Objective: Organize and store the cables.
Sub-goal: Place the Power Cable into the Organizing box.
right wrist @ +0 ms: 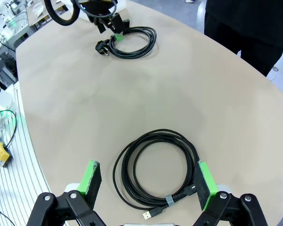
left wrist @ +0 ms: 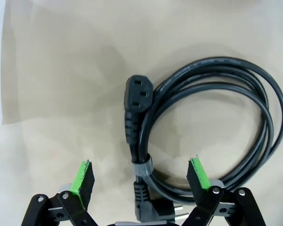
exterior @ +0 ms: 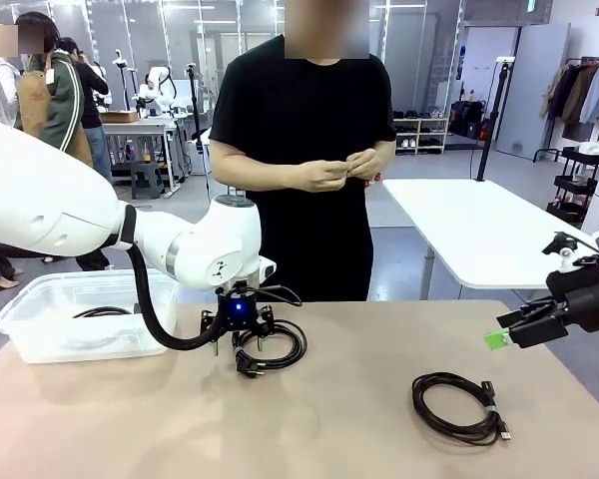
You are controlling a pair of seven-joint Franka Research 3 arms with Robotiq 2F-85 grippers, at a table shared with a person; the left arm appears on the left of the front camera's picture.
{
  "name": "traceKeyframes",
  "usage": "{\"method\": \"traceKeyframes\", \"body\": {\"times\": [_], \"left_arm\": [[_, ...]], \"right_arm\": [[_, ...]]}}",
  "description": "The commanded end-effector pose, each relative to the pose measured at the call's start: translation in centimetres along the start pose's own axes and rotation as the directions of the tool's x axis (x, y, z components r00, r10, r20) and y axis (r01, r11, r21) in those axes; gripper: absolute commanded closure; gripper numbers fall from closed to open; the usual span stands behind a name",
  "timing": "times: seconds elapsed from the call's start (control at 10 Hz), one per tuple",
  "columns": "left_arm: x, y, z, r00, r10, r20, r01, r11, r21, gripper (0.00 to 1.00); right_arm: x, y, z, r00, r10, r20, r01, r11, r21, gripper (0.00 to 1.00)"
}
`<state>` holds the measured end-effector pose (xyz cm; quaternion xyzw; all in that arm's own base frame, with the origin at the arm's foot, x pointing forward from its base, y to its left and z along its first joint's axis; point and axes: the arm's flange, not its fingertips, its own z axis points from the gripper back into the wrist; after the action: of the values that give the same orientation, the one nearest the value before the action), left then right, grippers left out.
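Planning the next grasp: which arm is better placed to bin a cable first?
Left. The open left gripper straddles the banded part of the thick black coiled power cord beside the clear plastic bin. The open right gripper hangs above the thin black coiled USB cable, farther from that bin.

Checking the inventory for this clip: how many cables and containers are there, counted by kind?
Cables on the table: 2 (power cord, USB cable)
Binned cable: 1
Clear plastic bin: 1
Total: 4
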<state>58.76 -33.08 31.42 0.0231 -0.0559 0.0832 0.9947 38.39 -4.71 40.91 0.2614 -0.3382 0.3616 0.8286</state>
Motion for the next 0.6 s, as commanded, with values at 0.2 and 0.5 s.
{"method": "traceKeyframes", "body": {"times": [0.2,0.5], "left_arm": [[1.2,0.2,-0.4,0.998,0.036,-0.051,-0.038,0.999,-0.029,0.41],[1.1,0.9,-0.9,0.997,0.055,-0.052,-0.057,0.998,-0.031,1.0]], "right_arm": [[0.2,0.0,-0.1,1.0,-0.021,-0.009,0.02,1.0,-0.017,0.0],[0.2,0.0,-0.1,1.0,-0.021,-0.009,0.02,1.0,-0.017,0.0]]}}
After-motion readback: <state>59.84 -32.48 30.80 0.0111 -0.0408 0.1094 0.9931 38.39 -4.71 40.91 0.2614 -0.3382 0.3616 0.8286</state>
